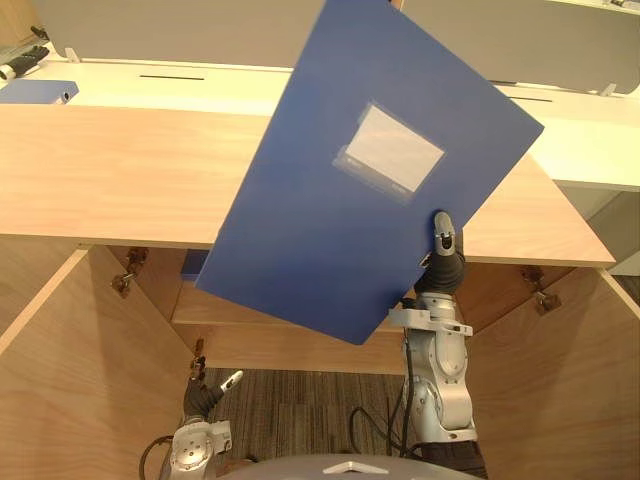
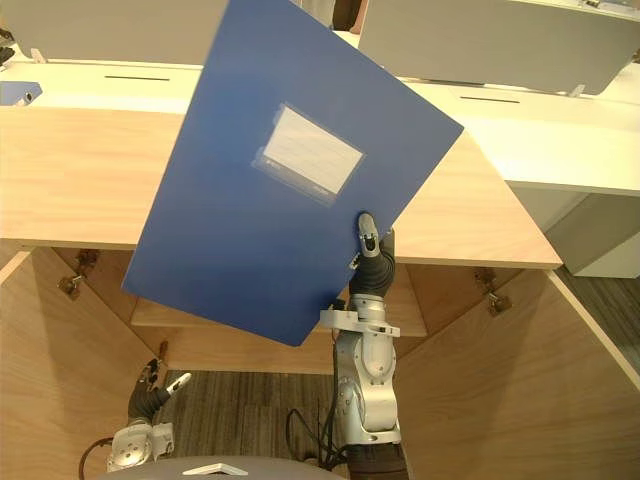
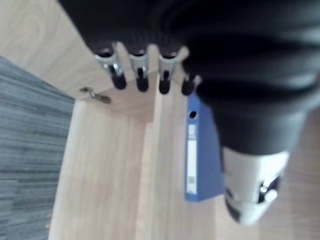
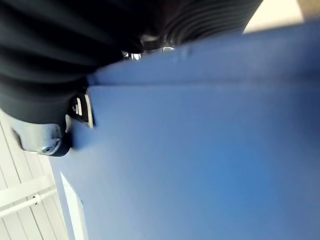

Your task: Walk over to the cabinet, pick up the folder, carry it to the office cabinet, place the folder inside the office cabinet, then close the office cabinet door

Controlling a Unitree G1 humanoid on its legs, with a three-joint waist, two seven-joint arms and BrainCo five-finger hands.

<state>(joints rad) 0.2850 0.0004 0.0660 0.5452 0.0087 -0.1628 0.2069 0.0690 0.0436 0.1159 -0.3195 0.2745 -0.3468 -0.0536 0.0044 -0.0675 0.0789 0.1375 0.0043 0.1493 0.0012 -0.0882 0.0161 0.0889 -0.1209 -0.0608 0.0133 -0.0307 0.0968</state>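
A large blue folder with a clear label pocket is held up, tilted, above the open wooden office cabinet. My right hand is shut on its lower right edge, thumb on the front face and fingers hidden behind it. The right wrist view shows the folder close against the thumb. My left hand hangs low in front of the cabinet opening, open and holding nothing, its fingers straight.
Both cabinet doors stand wide open, the left door and the right door. A blue binder stands inside on the shelf. Another blue folder lies on the white desk behind. Grey carpet lies below.
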